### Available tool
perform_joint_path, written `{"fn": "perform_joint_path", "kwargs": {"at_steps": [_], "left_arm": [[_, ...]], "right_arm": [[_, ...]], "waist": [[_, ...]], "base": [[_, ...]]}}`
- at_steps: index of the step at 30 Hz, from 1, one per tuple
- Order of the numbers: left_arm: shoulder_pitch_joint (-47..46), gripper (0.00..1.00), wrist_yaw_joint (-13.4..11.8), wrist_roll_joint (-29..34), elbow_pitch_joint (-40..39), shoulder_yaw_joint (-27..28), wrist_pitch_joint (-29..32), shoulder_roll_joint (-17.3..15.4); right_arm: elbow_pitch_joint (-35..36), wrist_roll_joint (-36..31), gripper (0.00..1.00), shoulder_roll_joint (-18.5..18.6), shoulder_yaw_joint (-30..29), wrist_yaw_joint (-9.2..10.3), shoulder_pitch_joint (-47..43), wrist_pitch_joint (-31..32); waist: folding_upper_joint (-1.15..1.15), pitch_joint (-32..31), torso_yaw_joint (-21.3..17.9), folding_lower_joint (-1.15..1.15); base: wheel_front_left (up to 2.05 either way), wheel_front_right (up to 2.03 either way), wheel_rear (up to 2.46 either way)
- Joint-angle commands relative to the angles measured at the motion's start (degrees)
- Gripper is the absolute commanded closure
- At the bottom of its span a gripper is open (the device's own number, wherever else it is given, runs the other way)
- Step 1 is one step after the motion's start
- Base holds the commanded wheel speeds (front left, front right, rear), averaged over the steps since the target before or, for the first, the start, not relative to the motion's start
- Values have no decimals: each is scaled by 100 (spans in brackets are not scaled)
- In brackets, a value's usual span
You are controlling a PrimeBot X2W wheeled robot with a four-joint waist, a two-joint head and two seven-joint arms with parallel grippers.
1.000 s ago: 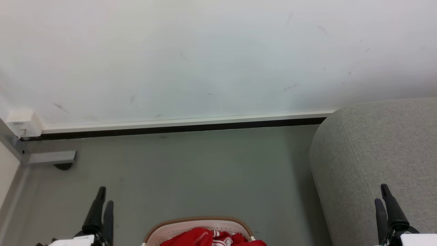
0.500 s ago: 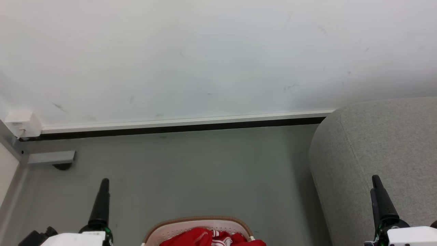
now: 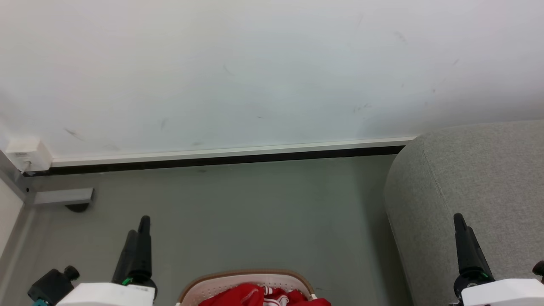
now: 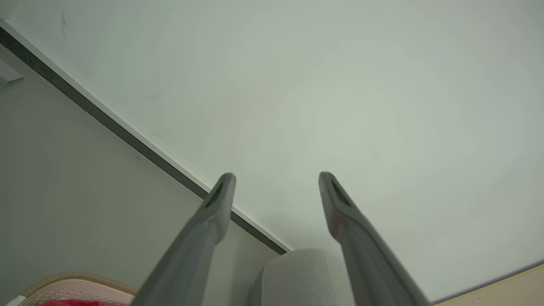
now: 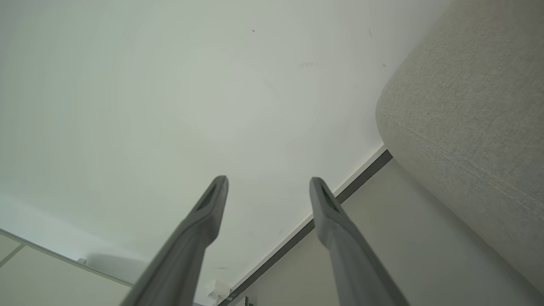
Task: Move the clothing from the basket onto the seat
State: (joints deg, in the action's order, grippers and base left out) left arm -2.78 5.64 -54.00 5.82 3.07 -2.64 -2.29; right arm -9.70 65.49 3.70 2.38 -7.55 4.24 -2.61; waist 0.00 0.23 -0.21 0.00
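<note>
Left tool (image 4: 276, 176) and right tool (image 5: 269, 179) gape empty; basket (image 3: 246, 273) and clothing (image 3: 255, 295) cut off below.

Left tool (image 3: 138, 226), right tool (image 3: 462, 223) higher, inward

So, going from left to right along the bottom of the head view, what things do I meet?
left end effector → basket → seat
</note>
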Motion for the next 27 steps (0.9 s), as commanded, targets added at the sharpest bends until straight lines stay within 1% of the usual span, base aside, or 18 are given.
{"fn": "perform_joint_path", "kwargs": {"at_steps": [1, 10, 19, 27], "left_arm": [[-16, 0, -27, 265, -119, -11, -65, -58], [62, 0, -267, 1230, -97, -153, -235, -141], [121, 0, -457, 1893, -45, -292, -399, -195], [174, 0, -536, 2370, -86, -390, -523, -249]], "right_arm": [[101, -270, 0, 60, 27, 4, 47, -67], [-12, -1587, 0, -14, 16, 4, 25, -235], [-85, -2264, 0, -69, 174, 5, -9, -397], [-213, -2707, 0, -80, 297, 6, 7, -527]], "waist": [[0, -1, 2, 0], [0, -8, -38, 0], [0, -27, -101, 0], [0, -52, -129, 0]], "base": [[0, 0, 0], [0, 0, 0], [0, 0, 0], [0, 0, 0]]}}
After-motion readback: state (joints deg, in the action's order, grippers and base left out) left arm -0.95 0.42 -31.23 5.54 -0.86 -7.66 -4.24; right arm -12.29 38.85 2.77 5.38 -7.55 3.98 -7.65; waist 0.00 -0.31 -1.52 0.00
